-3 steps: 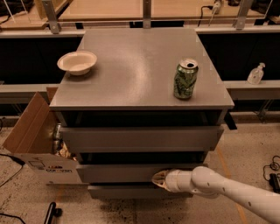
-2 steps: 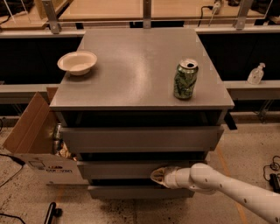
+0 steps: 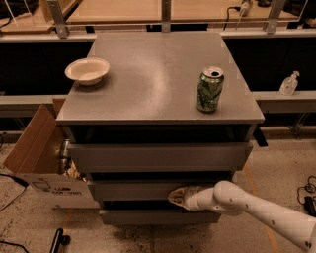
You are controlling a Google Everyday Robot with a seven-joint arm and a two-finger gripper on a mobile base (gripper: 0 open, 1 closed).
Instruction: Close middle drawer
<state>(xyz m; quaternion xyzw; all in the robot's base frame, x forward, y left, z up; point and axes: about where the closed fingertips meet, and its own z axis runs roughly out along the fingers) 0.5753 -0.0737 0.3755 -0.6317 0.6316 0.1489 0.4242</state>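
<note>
camera view: the gripper (image 3: pixel 178 195), pressed together, has crept onto the middle drawer (image 3: pixel 143 189) front, so the push looks underway.

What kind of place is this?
Probably a lab or workshop: cables on the floor, a cardboard box beside the cabinet, benches behind. The gripper sits at the middle drawer's front.

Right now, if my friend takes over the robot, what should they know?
Gripper: down low, its tip seems to touch the middle drawer, right of centre.
Middle drawer: still open, with a dark gap above its front.
Done: gripper is at the front panel.
Left: push until flush, then back off.
On the cabinet: bowl and can, untouched.
</note>
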